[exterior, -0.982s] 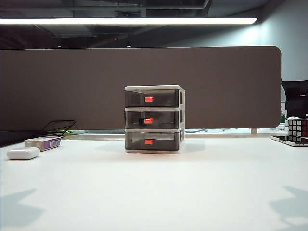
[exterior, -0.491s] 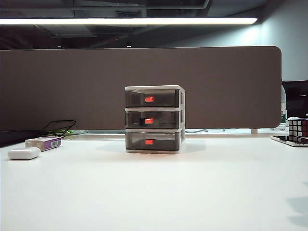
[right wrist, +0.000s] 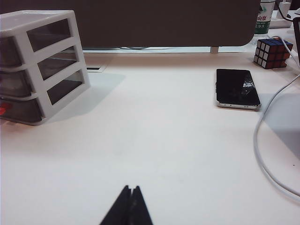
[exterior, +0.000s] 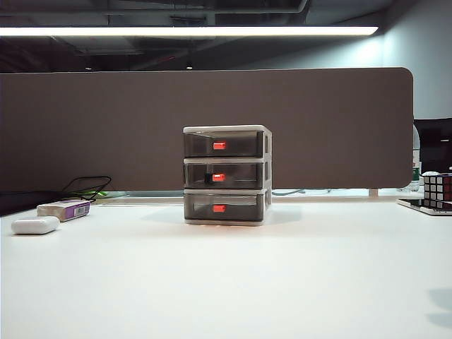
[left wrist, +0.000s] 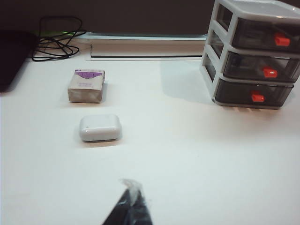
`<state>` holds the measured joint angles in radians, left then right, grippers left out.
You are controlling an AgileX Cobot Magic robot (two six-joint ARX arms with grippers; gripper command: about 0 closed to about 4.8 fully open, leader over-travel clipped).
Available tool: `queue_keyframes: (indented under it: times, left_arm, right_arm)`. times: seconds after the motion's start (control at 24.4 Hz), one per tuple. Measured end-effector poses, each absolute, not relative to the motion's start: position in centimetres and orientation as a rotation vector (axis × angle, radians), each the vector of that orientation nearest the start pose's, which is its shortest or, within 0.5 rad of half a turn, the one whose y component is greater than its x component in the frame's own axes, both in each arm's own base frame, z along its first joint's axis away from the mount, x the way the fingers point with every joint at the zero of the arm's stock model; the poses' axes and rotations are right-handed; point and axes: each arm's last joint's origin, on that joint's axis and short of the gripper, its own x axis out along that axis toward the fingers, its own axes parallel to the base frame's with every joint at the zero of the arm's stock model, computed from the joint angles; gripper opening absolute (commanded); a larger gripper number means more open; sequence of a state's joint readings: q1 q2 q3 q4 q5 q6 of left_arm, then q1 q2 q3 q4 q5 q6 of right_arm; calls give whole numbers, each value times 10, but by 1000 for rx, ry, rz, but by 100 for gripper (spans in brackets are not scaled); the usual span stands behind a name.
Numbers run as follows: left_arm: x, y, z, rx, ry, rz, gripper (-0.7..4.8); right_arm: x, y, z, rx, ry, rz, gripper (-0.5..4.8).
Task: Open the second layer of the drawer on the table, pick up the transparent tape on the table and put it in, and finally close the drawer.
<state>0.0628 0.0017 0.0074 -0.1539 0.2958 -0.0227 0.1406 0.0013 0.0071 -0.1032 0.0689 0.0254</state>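
Second layer of the drawer [exterior: 224,175] closed, perhaps tape inside, left tool [left wrist: 130,202] and right tool [right wrist: 130,205] pinched

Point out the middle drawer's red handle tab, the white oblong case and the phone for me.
Middle drawer's handle tab [exterior: 219,177], exterior view, on the red tab's centre.
White oblong case [left wrist: 100,127], left wrist view, on the middle of its top face.
Phone [right wrist: 236,87], right wrist view, on the middle of its dark screen.
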Motion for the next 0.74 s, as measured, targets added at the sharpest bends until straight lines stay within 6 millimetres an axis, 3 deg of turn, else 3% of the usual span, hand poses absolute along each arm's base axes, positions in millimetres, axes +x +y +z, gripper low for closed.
queue_keyframes:
  times: [0.74]
  left_arm:
    - [95, -2, 151, -84, 153, -228, -4]
  right_arm:
    - [96, 12, 156, 15, 98, 70, -4]
